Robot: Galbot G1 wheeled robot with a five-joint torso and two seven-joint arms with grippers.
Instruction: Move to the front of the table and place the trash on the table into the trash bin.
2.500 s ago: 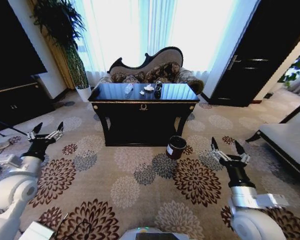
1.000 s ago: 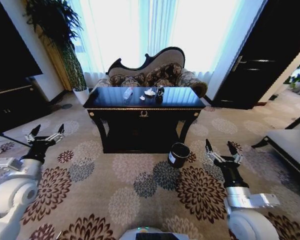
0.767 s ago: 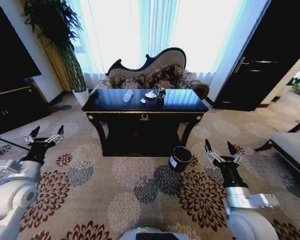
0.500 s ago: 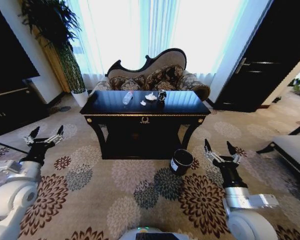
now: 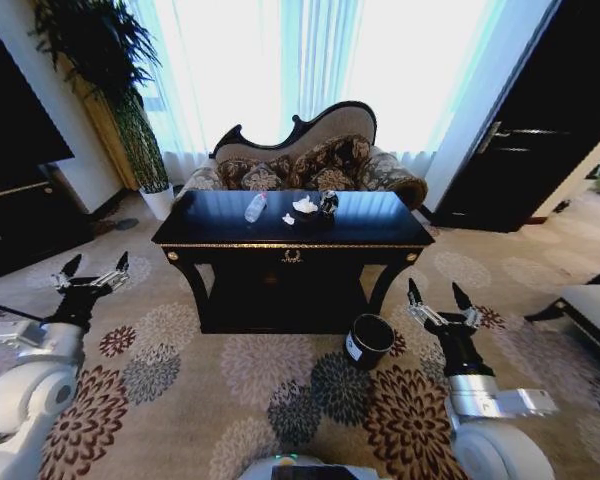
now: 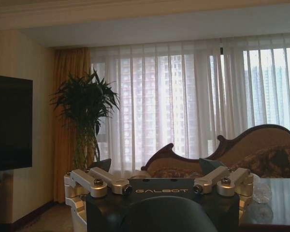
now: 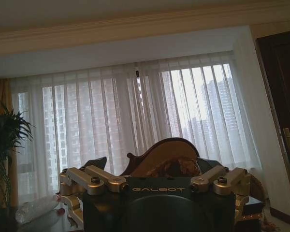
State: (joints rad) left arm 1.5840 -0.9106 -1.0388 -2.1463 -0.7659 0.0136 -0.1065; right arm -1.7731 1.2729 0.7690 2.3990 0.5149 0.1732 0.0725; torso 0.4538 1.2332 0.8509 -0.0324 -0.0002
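— Toward the tabletop's far edge, near its middle, sits the trash: a clear bottle (image 5: 255, 207), white tissue wads (image 5: 305, 205) and a small dark cup (image 5: 327, 203).

— Why are your arms low?

— I'm not within reach yet, I judge, so the left gripper (image 5: 90, 273) and right gripper (image 5: 439, 304) hang splayed wide and carrying nothing, either side of the table (image 5: 292, 245). The trash bin (image 5: 369, 342) stands on the carpet by the front right leg, beside my right gripper.

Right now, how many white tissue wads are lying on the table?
2. The larger tissue wad lies near the middle of the black table, just left of the dark cup. The smaller tissue wad sits nearer the front edge. The cup could hide another.
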